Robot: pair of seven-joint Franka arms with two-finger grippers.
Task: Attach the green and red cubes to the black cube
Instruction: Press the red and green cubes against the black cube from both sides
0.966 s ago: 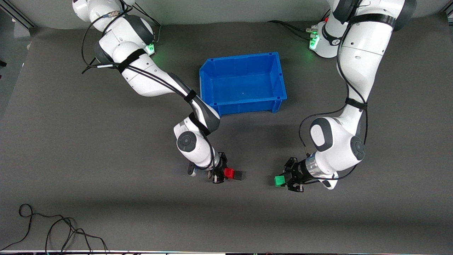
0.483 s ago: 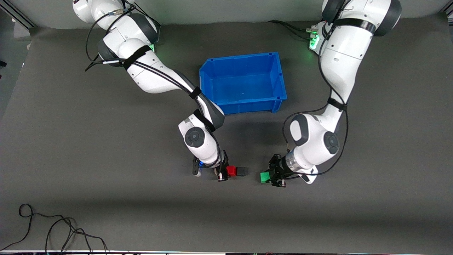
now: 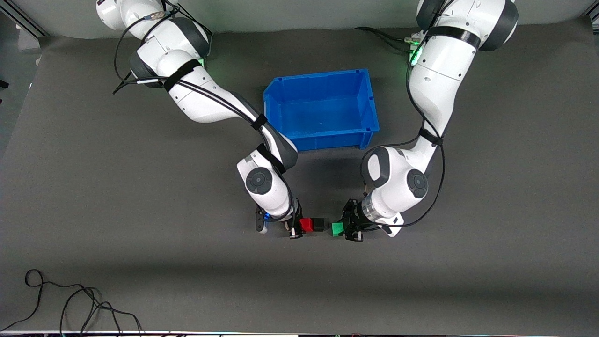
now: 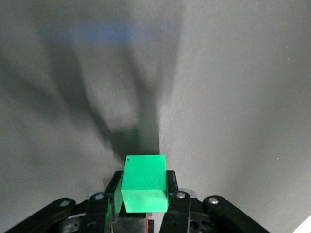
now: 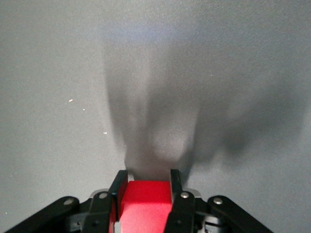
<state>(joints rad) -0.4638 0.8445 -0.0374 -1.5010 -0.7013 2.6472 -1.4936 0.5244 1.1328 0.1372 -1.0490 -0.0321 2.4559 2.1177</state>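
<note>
Grey mat [image 3: 140, 210] carries a blue bin [image 3: 369, 100]. Nearer the camera, the right gripper [image 3: 299, 227] clamps the red cube [image 3: 306, 224], seemingly touching the black cube [image 3: 318, 224]; the left gripper [image 3: 344, 228] clamps the green cube [image 3: 337, 229] just beside it.

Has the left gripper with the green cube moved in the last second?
Yes. The left gripper, shut on the green cube, has travelled toward the black cube, leaving only a small gap.

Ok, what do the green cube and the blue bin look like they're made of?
Green cube, held in the left gripper: probably hard plastic, since its faces are flat, evenly coloured, matte and crisp-edged; painted wood can't be ruled out. Blue bin: most likely moulded plastic, given its uniform colour, slight sheen, thin walls and rolled rim.
</note>
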